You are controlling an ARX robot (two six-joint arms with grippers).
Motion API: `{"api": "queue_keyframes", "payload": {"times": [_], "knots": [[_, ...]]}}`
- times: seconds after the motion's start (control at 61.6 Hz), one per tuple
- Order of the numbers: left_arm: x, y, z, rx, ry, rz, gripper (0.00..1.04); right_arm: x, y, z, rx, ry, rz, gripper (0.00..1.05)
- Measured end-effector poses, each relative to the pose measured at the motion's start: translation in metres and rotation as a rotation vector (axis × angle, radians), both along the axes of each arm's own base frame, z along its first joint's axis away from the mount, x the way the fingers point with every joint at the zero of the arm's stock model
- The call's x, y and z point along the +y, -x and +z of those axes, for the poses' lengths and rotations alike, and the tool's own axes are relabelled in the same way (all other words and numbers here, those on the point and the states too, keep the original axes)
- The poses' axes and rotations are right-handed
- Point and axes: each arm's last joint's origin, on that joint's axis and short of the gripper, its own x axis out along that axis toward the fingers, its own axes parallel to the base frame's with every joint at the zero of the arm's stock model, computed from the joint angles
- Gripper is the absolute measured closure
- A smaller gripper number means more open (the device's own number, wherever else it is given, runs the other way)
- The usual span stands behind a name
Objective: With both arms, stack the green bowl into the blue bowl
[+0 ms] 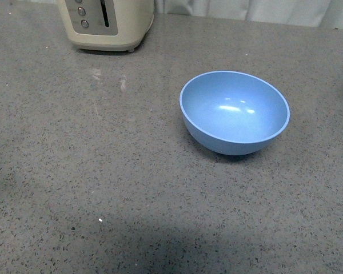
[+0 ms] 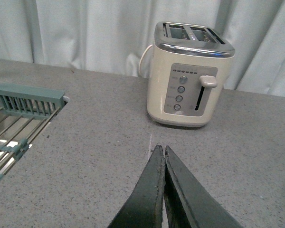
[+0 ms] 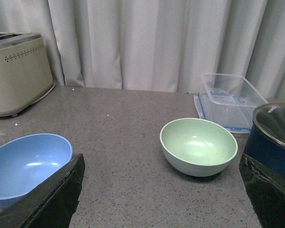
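Green bowl (image 3: 198, 145): upright on the counter, near the blue bowl (image 1: 234, 111) but apart from it.
Right gripper (image 3: 160, 161): jaws wide, empty. I'd set one finger inside the green rim, one outside, and lift level.
Left gripper (image 2: 163, 149): jaws pressed together, empty, facing the toaster (image 2: 190, 80).
Lettering: a mark on the pot lid (image 3: 275, 121), possibly a brand, unreadable.

On my screens the worktop (image 1: 103, 171) looks like grey speckled stone with a faint sheen. The blue bowl (image 1: 234, 111) and green bowl (image 3: 198, 145) look like matt plastic, the green one smooth outside. The toaster (image 2: 190, 85) has a smooth cream plastic body under a polished metal top. The curtain (image 3: 147, 42) is pale cloth, the box (image 3: 228, 99) clear glossy plastic, the pot lid (image 3: 275, 126) shiny. The left gripper (image 2: 162, 148) has dull black jaws.
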Motion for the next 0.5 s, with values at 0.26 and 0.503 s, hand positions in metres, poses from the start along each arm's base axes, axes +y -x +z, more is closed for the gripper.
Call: {"api": "queue_keyframes", "payload": {"times": [0.26,0.503], "knots": [[0.0,0.024,-0.011,0.0,-0.01,0.0,1.01,0.0,0.0,0.0,0.0,0.0,0.0,0.09],[0.0,0.038,-0.019,-0.01,-0.01,0.0,1.01,0.0,0.0,0.0,0.0,0.0,0.0,0.09]]}}
